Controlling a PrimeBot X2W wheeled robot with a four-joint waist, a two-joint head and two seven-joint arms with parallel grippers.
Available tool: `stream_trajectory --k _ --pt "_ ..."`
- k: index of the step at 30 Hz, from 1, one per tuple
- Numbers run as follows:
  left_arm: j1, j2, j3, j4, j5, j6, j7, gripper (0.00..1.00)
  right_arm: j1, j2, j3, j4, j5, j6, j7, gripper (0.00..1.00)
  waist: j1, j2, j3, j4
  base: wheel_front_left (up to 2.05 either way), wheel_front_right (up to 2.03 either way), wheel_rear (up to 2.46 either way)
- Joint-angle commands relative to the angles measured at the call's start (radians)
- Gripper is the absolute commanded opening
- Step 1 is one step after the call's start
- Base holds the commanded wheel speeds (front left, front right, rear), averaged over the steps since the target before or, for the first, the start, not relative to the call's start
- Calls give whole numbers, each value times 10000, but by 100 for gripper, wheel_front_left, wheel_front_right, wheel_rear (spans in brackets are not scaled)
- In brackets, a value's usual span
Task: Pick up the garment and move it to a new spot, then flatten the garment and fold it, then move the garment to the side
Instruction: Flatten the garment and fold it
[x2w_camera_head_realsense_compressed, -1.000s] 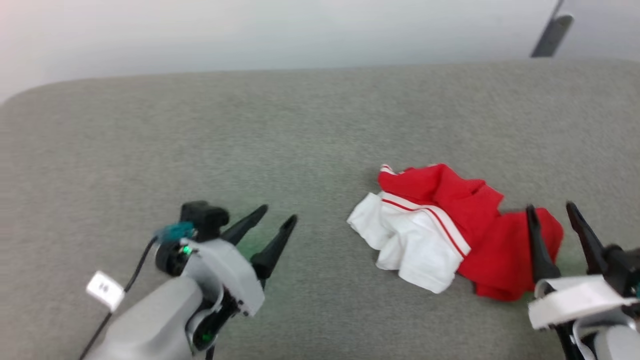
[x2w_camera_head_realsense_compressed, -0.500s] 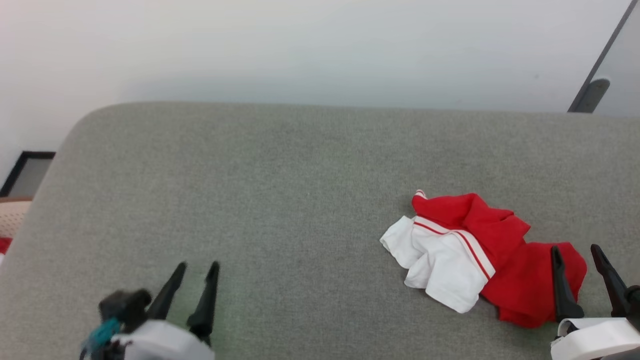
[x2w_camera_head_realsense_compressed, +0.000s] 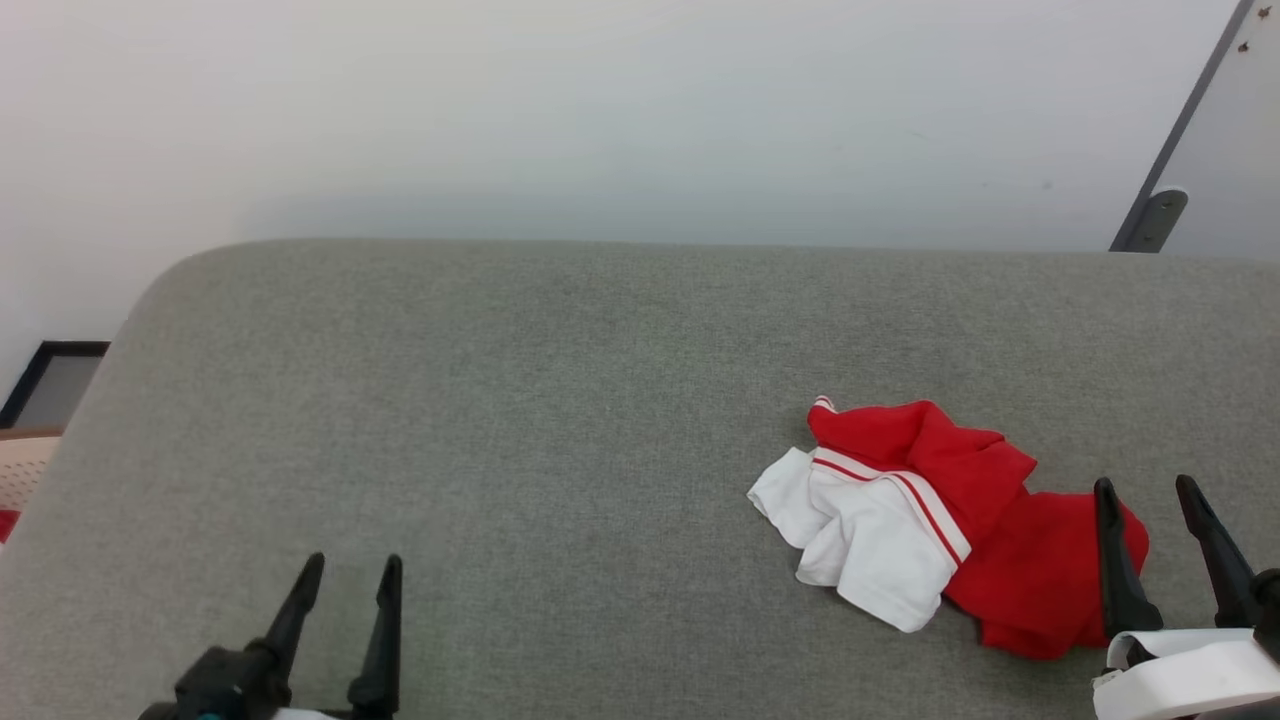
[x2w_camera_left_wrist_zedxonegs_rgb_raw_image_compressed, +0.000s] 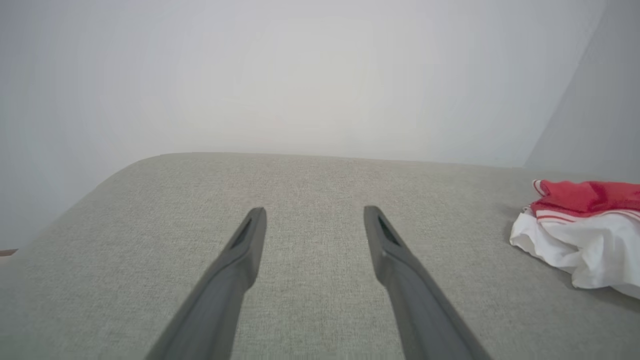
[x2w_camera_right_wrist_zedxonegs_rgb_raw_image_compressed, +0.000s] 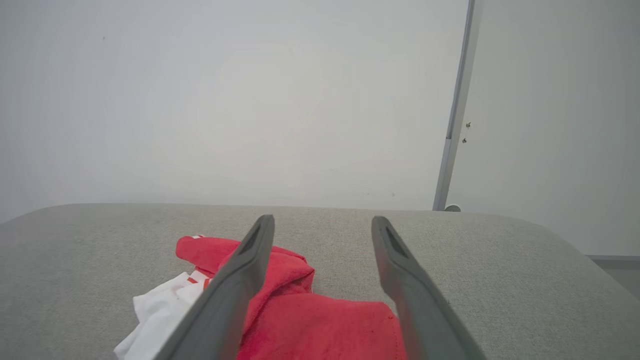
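Note:
The garment (x2w_camera_head_realsense_compressed: 950, 520), a red T-shirt with white sleeves and striped trim, lies crumpled on the grey cushioned surface (x2w_camera_head_realsense_compressed: 560, 400) at the right. My right gripper (x2w_camera_head_realsense_compressed: 1145, 487) stands open at the lower right, its left finger in front of the garment's red edge, not gripping it. In the right wrist view the garment (x2w_camera_right_wrist_zedxonegs_rgb_raw_image_compressed: 320, 320) lies below and between the open fingers of the right gripper (x2w_camera_right_wrist_zedxonegs_rgb_raw_image_compressed: 322, 222). My left gripper (x2w_camera_head_realsense_compressed: 350, 567) is open at the lower left, far from the cloth. In the left wrist view the left gripper (x2w_camera_left_wrist_zedxonegs_rgb_raw_image_compressed: 312, 212) points over bare fabric and the garment (x2w_camera_left_wrist_zedxonegs_rgb_raw_image_compressed: 580, 225) sits at the right edge.
A pale wall (x2w_camera_head_realsense_compressed: 600, 110) rises behind the surface's rounded far edge. A grey door frame with a metal stop (x2w_camera_head_realsense_compressed: 1150, 215) stands at the upper right. A dark frame (x2w_camera_head_realsense_compressed: 50, 380) and a beige perforated object (x2w_camera_head_realsense_compressed: 20, 465) show past the left edge.
The head camera has tilted up, bringing the wall and the left edge into view. My left gripper has drawn back to the lower left, its fingers pointing straight ahead. The garment lies as before.

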Motion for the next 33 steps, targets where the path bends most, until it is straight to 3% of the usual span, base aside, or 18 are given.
stream_trajectory --k 1,11,16,19,24,28,33 --pt "180 -99 108 27 225 -23 -1 100 108 30 58 -43 70 -14 -6 100 -1 0 46 -66 0 0 0" --pt "261 -239 138 -109 295 -26 -1 100 -4 -140 339 -29 58 -14 -6 100 -1 0 162 -117 0 0 0" --pt "123 -403 287 -226 288 -27 -1 100 -507 -825 1423 12 -108 -14 97 100 -1 0 436 -113 0 0 0" --pt "-4 -554 280 -234 317 -28 -1 100 -936 -1684 2788 -183 127 -14 769 100 -1 0 686 -18 0 0 0" --pt "-215 -847 95 -95 233 -28 -1 100 -1797 -3929 5990 -1116 1306 -14 3028 100 -1 0 1076 294 0 0 0" --pt "-499 -1067 -122 -32 164 -29 -1 100 -2634 -5610 7723 -2088 2257 -14 4821 100 -1 0 1584 617 0 0 0" --pt "-901 -1258 -386 111 11 -29 -1 100 -3819 -6946 9278 -2940 2598 -14 6279 100 -1 0 2207 1039 0 0 0"
